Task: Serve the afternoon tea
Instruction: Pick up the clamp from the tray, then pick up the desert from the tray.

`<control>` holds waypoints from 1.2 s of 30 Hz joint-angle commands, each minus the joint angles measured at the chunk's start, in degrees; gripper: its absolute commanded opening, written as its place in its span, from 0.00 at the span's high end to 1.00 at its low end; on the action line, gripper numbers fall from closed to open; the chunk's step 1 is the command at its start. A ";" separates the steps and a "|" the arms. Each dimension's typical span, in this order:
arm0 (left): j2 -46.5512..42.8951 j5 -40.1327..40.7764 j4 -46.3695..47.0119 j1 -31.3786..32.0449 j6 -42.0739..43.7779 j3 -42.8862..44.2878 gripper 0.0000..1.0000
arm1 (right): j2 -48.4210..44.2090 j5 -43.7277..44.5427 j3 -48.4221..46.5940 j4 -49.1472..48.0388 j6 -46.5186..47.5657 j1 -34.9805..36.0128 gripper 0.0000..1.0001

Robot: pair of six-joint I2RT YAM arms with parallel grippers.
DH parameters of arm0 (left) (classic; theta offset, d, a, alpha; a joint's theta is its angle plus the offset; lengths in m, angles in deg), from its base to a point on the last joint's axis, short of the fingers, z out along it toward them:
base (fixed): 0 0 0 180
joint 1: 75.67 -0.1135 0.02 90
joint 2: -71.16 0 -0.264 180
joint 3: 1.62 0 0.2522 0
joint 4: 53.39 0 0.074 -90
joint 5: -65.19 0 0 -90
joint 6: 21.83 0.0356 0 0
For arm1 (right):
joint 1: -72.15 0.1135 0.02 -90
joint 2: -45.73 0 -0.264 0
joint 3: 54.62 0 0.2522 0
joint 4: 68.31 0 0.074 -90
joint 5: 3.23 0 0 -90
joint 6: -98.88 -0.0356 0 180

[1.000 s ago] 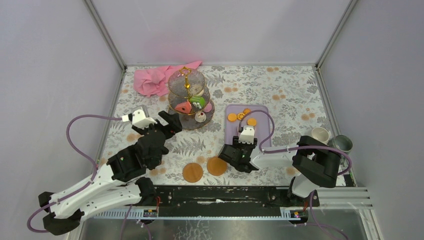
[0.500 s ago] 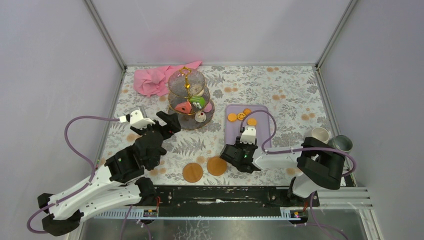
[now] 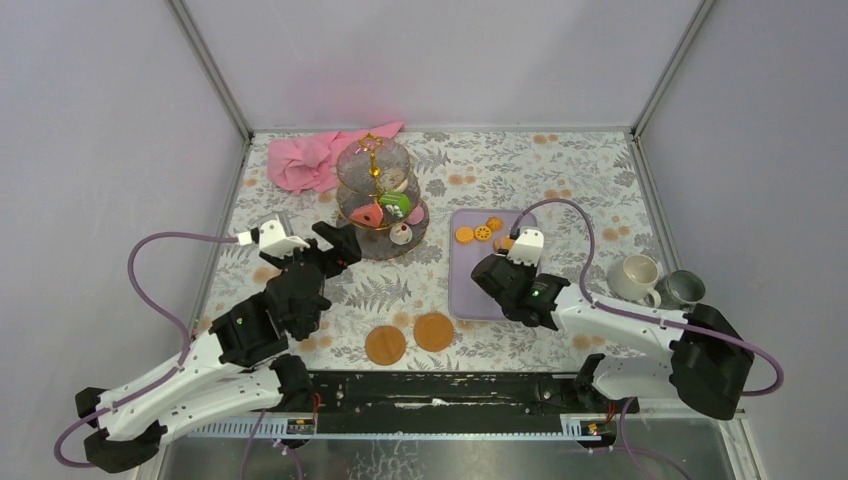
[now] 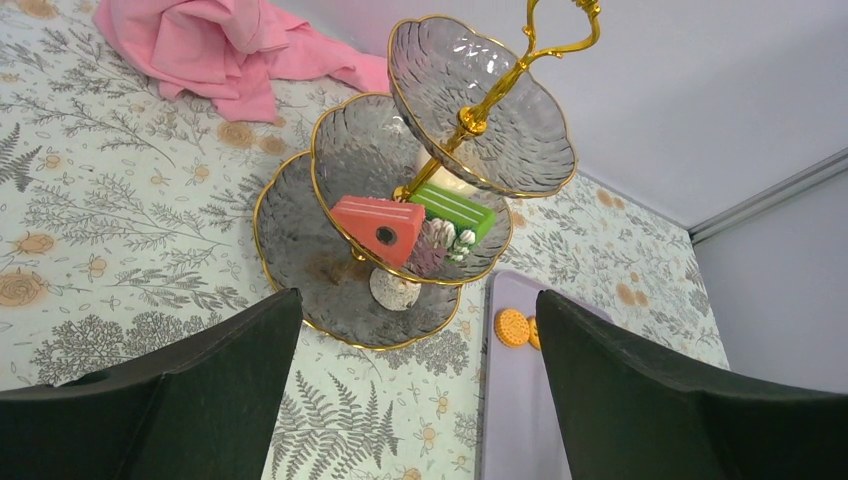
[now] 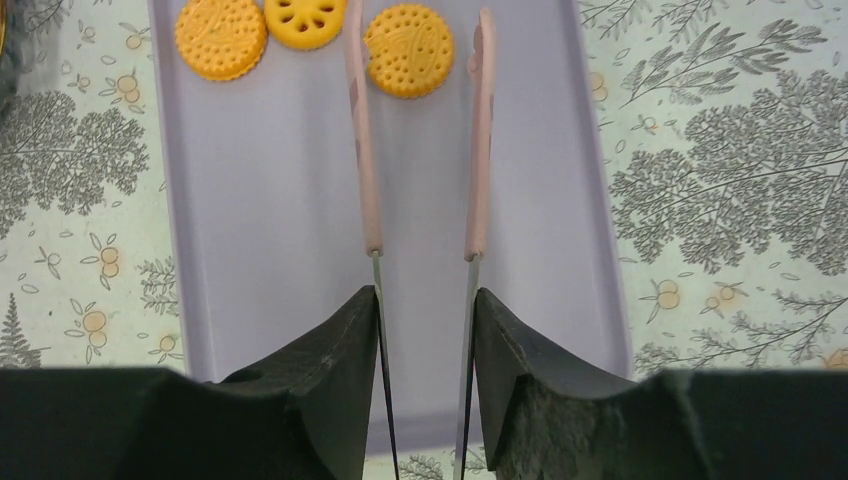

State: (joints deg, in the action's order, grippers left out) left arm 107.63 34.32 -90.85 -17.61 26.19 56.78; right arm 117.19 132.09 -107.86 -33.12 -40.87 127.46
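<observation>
1. Your right fingers (image 5: 320, 360) are clamped on the pink tongs (image 5: 362, 150). They grip the bare metal arms at the hinge end and pinch them partway in.
2. The tong tips reach well ahead of those fingers, over the lilac tray (image 5: 270, 250). A round orange biscuit (image 5: 408, 50) sits between the tips at the tray's far end. Can't tell if the tips touch it.
3. Two more biscuits (image 5: 220, 38) lie ahead & left of the tips.
4. Your left fingers (image 4: 200, 380) are spread wide, holding nothing. The three-tier stand (image 4: 300, 250) is straight ahead between them, with the green cake (image 4: 452, 208) on its mid tier.
5. The cream mug (image 3: 634, 277) & grey-green mug (image 3: 684, 288) stand on the worktop (image 3: 560, 170), off to the right of the right fingers and well apart from them.
6. Handling, as a judgement: the biscuit looks light, stiff, thin & smooth, so it's likely to skid or flip. Pinch it across the rim at its widest, w/ gentle squeeze. The glass stand looks fragile & top-heavy, so lower onto a tier and don't knock the gold stem.
</observation>
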 commanded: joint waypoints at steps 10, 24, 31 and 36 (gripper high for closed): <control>-0.24 0.92 9.12 -0.16 5.24 -1.93 0.06 | 1.54 -8.23 -3.69 -0.58 10.03 -9.11 0.53; 0.83 0.88 10.34 -0.17 5.33 -2.20 0.06 | 4.57 -14.24 -5.08 -3.32 14.32 -10.87 0.51; 1.05 0.93 10.65 -0.19 5.33 -2.45 0.06 | 5.97 -13.65 -5.27 -3.73 14.89 -10.91 0.50; 1.32 1.00 11.17 -0.18 5.65 -2.56 0.06 | 7.67 -13.44 -6.30 -4.71 16.02 -11.24 0.49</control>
State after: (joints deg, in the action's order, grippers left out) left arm 108.75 34.49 -83.31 -17.61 30.72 54.77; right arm 124.01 118.56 -110.75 -35.48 -26.69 116.97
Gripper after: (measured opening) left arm 0.940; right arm 0.507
